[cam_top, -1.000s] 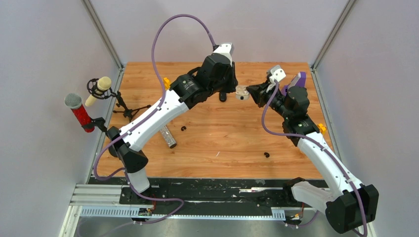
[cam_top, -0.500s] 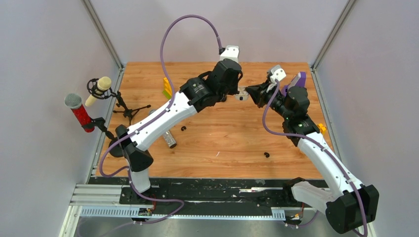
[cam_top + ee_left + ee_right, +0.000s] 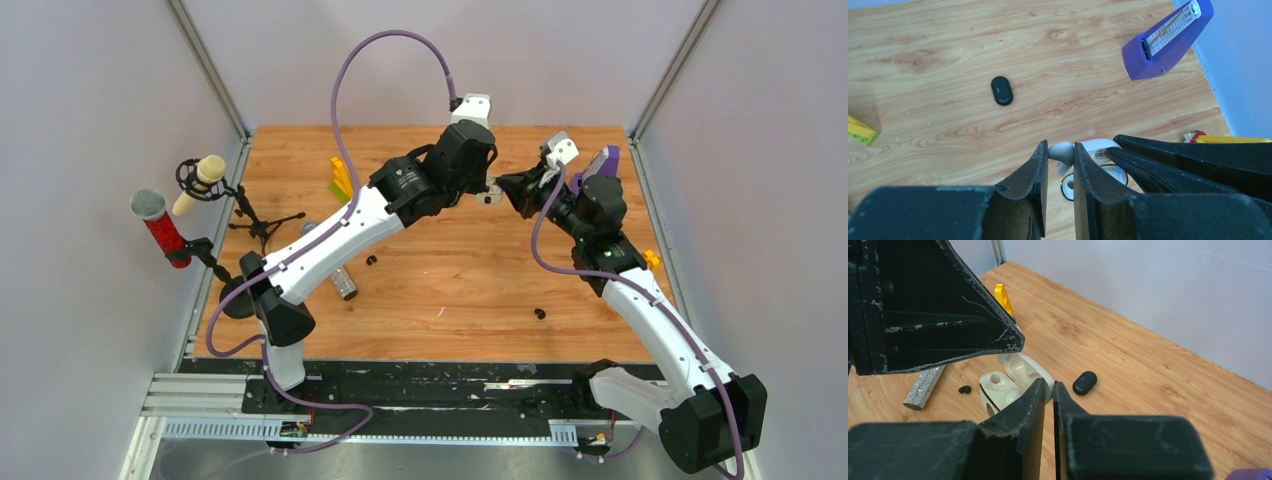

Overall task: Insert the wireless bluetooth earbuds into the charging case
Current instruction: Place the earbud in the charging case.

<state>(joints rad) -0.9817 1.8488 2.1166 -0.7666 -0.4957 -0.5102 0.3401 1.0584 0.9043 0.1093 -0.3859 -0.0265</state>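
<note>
My left gripper (image 3: 1060, 150) is shut on a white earbud (image 3: 1060, 152), held just above the open white charging case (image 3: 1108, 170). My right gripper (image 3: 1053, 387) is shut on the case's lid (image 3: 1030, 371) and holds the case above the table. One empty socket (image 3: 994, 376) of the case faces up. In the top view both grippers meet at the case (image 3: 489, 190). A black case (image 3: 1002, 90) lies shut on the table. Two black earbuds (image 3: 372, 261) (image 3: 541, 314) lie loose on the wood. The other white earbud is not in view.
A silver glitter cylinder (image 3: 340, 280) lies mid-left. A yellow-green block (image 3: 341, 178) stands at the back. A purple object (image 3: 603, 162) stands at the back right. Two microphones on stands (image 3: 205, 180) are at the left edge. A white sliver (image 3: 440, 312) lies near the front.
My left arm has swung a little right and tilted its gripper with the white earbud at the open case. The right arm and the case have stayed still.
</note>
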